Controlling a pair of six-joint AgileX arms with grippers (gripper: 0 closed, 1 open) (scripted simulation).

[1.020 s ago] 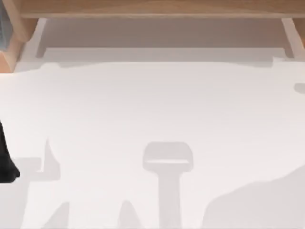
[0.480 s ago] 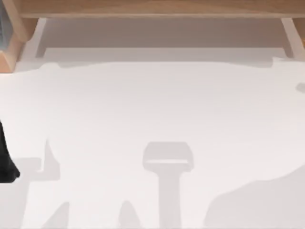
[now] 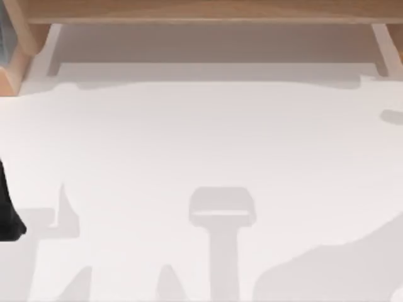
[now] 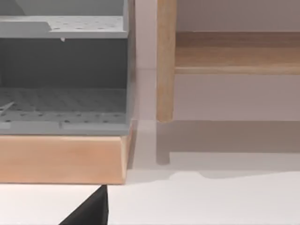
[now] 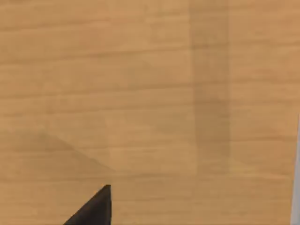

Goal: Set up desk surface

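Note:
The desk surface point(image 3: 201, 145) is a plain white tabletop, bare apart from grey shadows across its near half. A dark part of my left arm point(image 3: 7, 214) juts in at the table's left edge. In the left wrist view a black tip of my left gripper point(image 4: 91, 212) hangs over the white desk surface point(image 4: 211, 201), close to a wooden base. In the right wrist view a black tip of my right gripper point(image 5: 96, 208) sits in front of a light-brown wooden panel point(image 5: 140, 93).
A light-brown wooden shelf frame point(image 3: 201, 9) runs along the far edge, with a leg at each end. At the far left a grey perforated rack point(image 4: 61, 70) stands on a wooden base point(image 4: 61, 159), beside a wooden post point(image 4: 165, 61).
The large shadow at the near right of the desk has spread to the left, and the small shadow at the right edge has grown. My left arm has not moved.

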